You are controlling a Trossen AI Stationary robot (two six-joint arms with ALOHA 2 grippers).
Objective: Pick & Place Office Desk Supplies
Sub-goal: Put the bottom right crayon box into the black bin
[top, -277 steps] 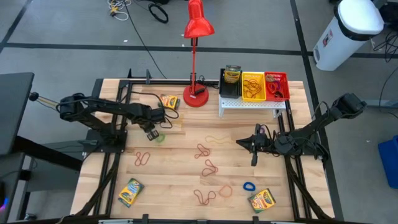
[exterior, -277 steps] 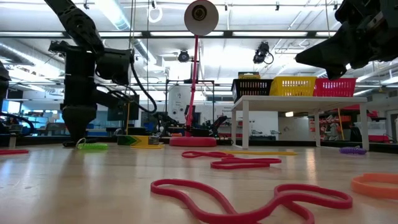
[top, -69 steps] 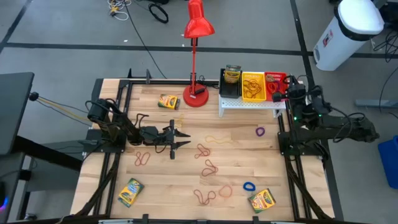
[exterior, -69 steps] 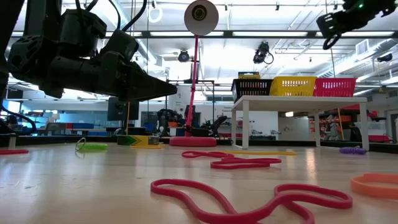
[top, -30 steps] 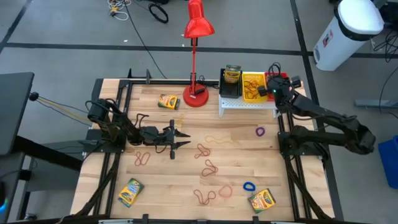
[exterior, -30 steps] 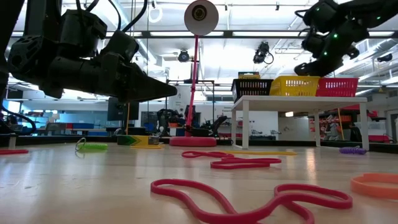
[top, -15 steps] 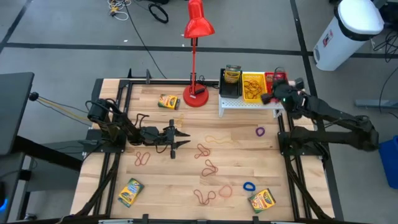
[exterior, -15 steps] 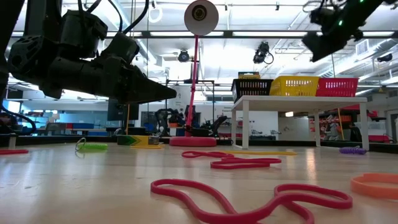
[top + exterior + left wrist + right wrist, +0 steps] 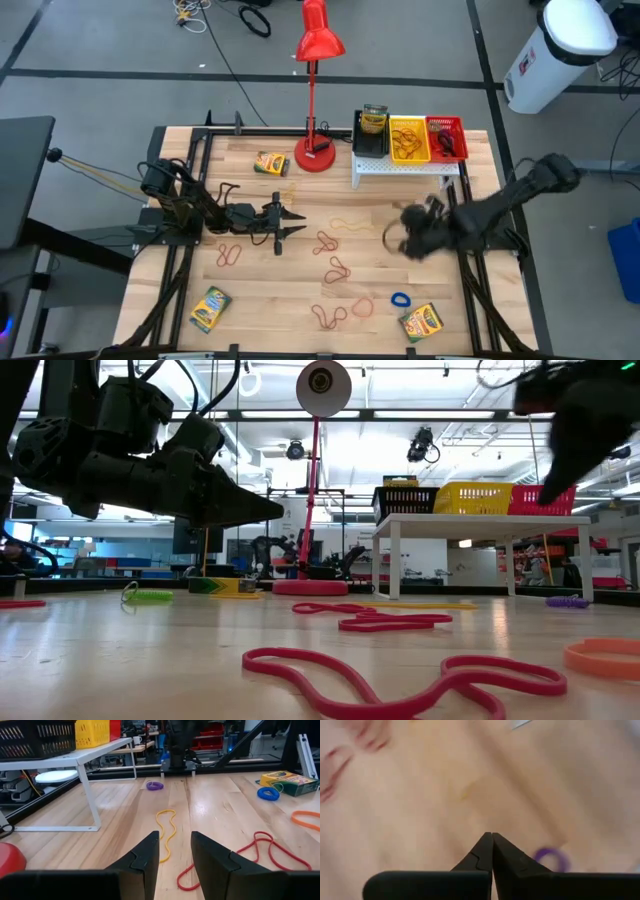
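Rubber-band loops (image 9: 333, 268) (thin, mostly red) lie scattered, limp and twisted.

Bright, even light falls from ceiling strip lights (image 9: 200, 385) in the room beyond; these blow out to white in the low view. The wooden tabletop (image 9: 300, 290) shows only soft, faint shadows, with a pale sheen in the left wrist view. The right arm (image 9: 470, 222) smears with motion blur, and the table in the right wrist view is blurred. The nearest red rubber band (image 9: 400, 678) looks soft.
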